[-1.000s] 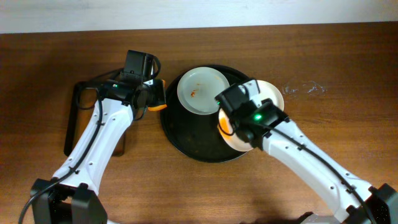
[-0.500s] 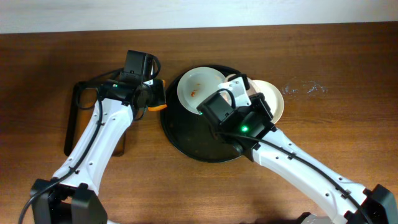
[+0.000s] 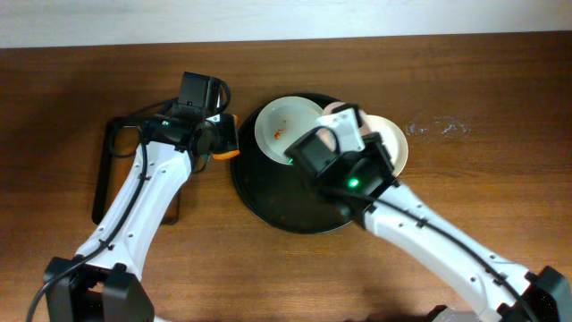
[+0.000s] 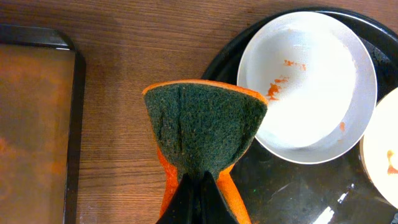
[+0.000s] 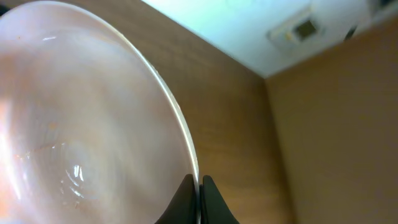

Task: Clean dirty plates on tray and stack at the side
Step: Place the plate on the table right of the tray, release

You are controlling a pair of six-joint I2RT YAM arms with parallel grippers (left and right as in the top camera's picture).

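Note:
The round black tray (image 3: 268, 201) lies mid-table. A white plate (image 3: 286, 130) with orange-red smears lies on its far left part; it also shows in the left wrist view (image 4: 308, 81). A cream plate (image 3: 391, 148) lies at the tray's right edge, its smeared rim visible in the left wrist view (image 4: 384, 155). My right gripper (image 3: 344, 125) is shut on the rim (image 5: 199, 180) of a pale plate (image 5: 81, 112), held tilted above the tray; overhead only a pinkish sliver (image 3: 338, 111) shows. My left gripper (image 3: 223, 139) is shut (image 4: 202, 190) on a green-orange sponge (image 4: 202, 124), left of the tray.
A rectangular dark tray with a brownish bottom (image 4: 34, 124) lies left of the sponge, under the left arm (image 3: 112, 170). A small wet or scratched patch (image 3: 438, 127) marks the wood right of the plates. The right arm (image 3: 420, 224) crosses the tray's near right part.
The right wrist has turned and moved up, raising the pale plate on edge. The left arm and sponge have not moved.

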